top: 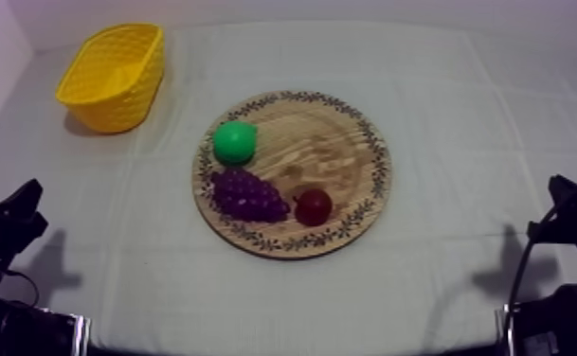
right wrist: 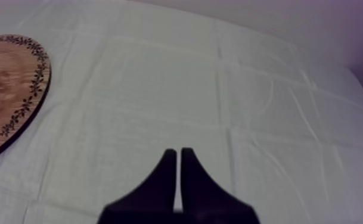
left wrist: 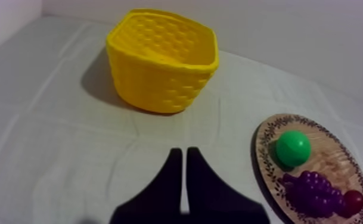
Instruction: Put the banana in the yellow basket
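The round wooden board (top: pixel 349 151) lies mid-table and carries three toy fruits: a green round fruit (top: pixel 234 142), a bunch of purple grapes (top: pixel 247 196) and a small red fruit (top: pixel 313 205). The yellow basket (top: pixel 114 76) stands at the far left, upright, and its inside looks bare in the top view. My left gripper (top: pixel 27 197) is raised at the left edge, and in its wrist view the gripper (left wrist: pixel 183 152) is shut on nothing, pointing at the cloth before the basket (left wrist: pixel 163 59). My right gripper (top: pixel 565 186) is raised at the right, and in its wrist view the gripper (right wrist: pixel 178 152) forms a narrow wedge.
Grey-white cloth (top: pixel 462 104) covers the whole table, with wide bare stretches to the right of the board and in front of it. The board's patterned rim (right wrist: pixel 37 83) lies beside the right gripper's outlook. Pale walls close the back and left.
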### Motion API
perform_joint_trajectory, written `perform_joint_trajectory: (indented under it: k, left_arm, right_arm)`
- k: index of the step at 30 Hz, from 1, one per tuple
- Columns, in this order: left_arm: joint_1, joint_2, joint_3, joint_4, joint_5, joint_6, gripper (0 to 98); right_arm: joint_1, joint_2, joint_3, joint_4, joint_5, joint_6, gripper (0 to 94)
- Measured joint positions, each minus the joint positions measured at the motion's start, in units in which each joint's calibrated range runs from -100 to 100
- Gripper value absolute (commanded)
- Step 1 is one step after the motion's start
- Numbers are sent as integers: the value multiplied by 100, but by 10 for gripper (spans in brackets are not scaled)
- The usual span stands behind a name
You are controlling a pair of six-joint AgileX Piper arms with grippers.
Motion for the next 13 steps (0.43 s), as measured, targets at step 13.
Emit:
perform_joint_trajectory:
  k: [13]
  left_arm:
    - [0,0,0,-12,7,61,2]
  right_arm:
    - [0,0,0,0,0,0,4]
